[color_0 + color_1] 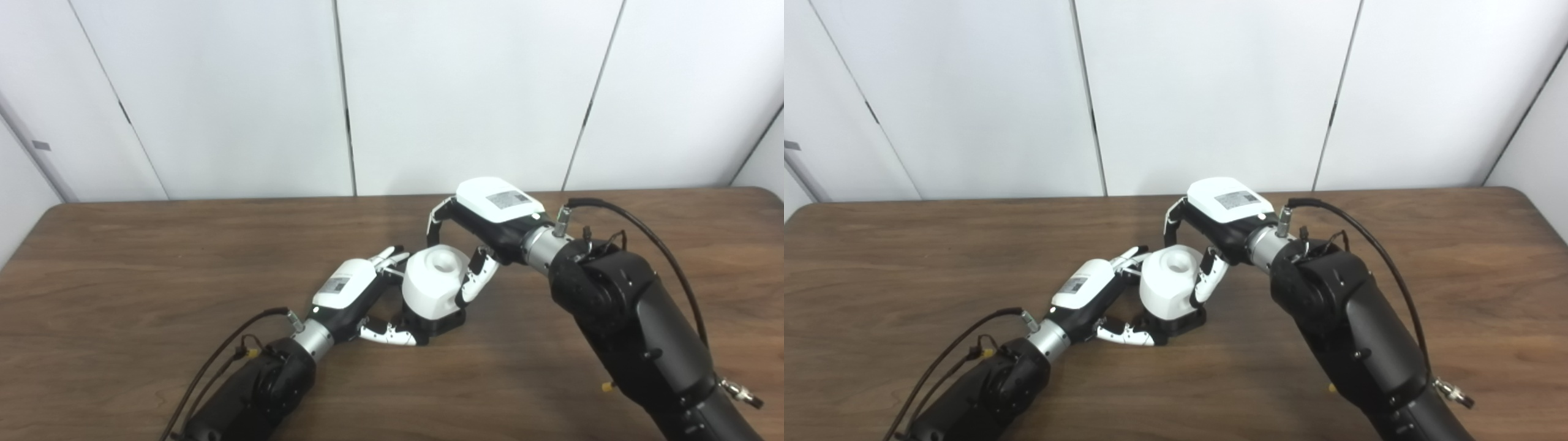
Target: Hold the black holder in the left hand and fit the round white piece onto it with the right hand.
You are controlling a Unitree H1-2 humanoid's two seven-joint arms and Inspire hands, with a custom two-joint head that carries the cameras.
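Near the middle of the wooden table [122, 257] the round white piece [432, 282] sits on top of the black holder [442, 323], whose dark base shows only as a low band under the white body, resting on the tabletop. The white piece has a shallow round recess in its top face, turned upward. The left hand [349, 294] comes in low from the left; its thumb [392, 334] lies along the table against the front foot of the holder, and its fingers [389, 256] reach round the far left side of the white piece, so it is clasping the assembly at the base, though the white body hides the contact on the far side and I cannot be certain how firm the grip is. The right hand [484, 214] arches over from the right, thumb [474, 278] pressed on the right flank of the white piece and fingers [436, 222] curled down behind it: closed around the piece. The right forearm [637, 331] blocks the table's near right area. Plain white wall panels [465, 86] stand behind the table edge.
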